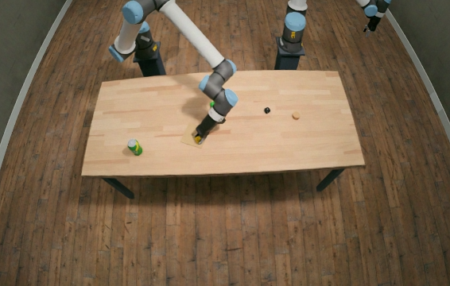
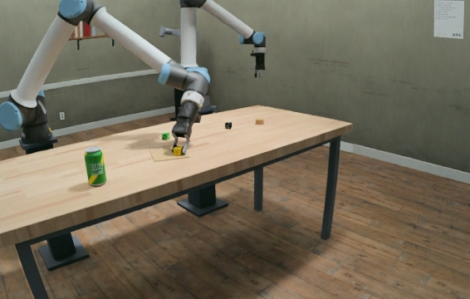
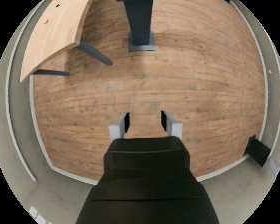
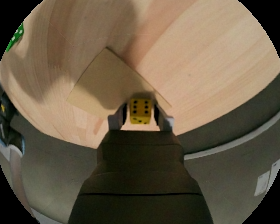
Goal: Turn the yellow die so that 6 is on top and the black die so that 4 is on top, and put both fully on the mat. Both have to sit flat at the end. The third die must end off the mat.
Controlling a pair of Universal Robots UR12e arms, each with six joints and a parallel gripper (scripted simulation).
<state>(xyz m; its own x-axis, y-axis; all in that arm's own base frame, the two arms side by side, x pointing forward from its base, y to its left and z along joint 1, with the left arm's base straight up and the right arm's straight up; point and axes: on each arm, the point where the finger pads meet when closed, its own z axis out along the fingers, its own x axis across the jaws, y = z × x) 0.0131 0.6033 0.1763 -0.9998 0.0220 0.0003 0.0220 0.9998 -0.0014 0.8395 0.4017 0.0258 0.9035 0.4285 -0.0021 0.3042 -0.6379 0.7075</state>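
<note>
The yellow die [image 1: 198,139] [image 2: 178,151] [image 4: 140,106] is at the mat's edge, between the spread fingers of my right gripper [image 1: 199,137] [image 2: 180,150] [image 4: 140,110], which is open. In the right wrist view its larger visible face shows six pips. The mat [image 1: 187,137] [image 2: 159,156] [image 4: 103,67] is partly shaded. The black die [image 1: 267,110] [image 2: 228,125] lies off the mat; its top number is too small to read. The green die [image 1: 212,104] [image 2: 165,136] [image 4: 15,38] lies off the mat. My left gripper [image 1: 367,32] [image 2: 258,75] [image 3: 145,117] is open and empty, away from the table.
A green can [image 1: 134,147] [image 2: 95,167] stands upright on the table, on the far side of the mat from the black die. A small tan round block [image 1: 296,115] [image 2: 259,122] lies beyond the black die. My right arm reaches over the table close to the green die.
</note>
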